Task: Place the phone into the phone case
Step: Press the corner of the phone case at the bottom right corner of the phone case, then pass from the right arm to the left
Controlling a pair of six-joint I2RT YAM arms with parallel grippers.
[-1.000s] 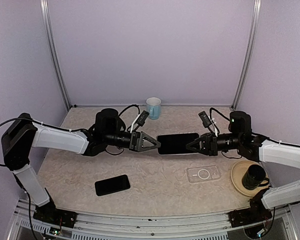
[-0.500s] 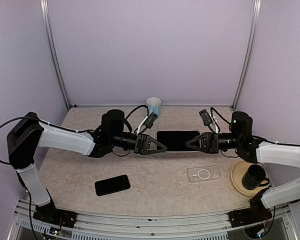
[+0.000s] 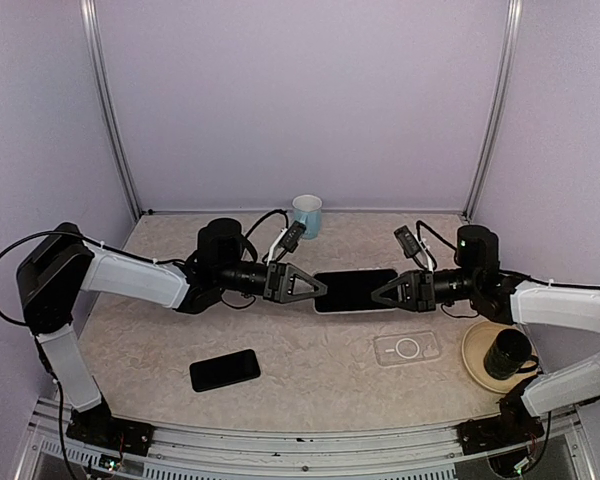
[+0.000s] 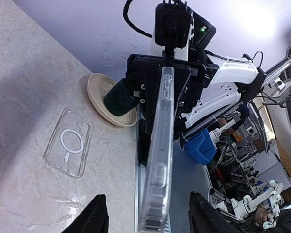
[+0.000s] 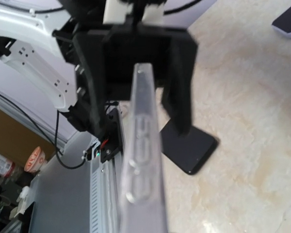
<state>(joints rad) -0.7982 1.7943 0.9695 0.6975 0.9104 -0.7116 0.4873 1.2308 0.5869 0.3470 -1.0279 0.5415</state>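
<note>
A black phone in a clear case (image 3: 355, 290) hangs level above the table between the two arms. My right gripper (image 3: 380, 291) is shut on its right end; in the right wrist view only the case's clear edge (image 5: 143, 160) shows, and my own fingers are hidden. My left gripper (image 3: 320, 287) is open, its black fingers (image 4: 98, 216) spread wide on either side of the phone's left end (image 4: 160, 160) without touching it. A second clear case (image 3: 407, 348) with a white ring lies flat on the table, also in the left wrist view (image 4: 68, 148). A bare black phone (image 3: 225, 370) lies at the front left, also in the right wrist view (image 5: 186, 145).
A beige plate (image 3: 475, 362) with a dark mug (image 3: 508, 350) stands at the right, near the right arm. A pale blue cup (image 3: 307, 215) stands at the back wall. The booth's metal rail runs along the front edge.
The cased phone and my right gripper have come down a little and shifted slightly left from half a second ago, after rising before that. The left fingers stay spread.
</note>
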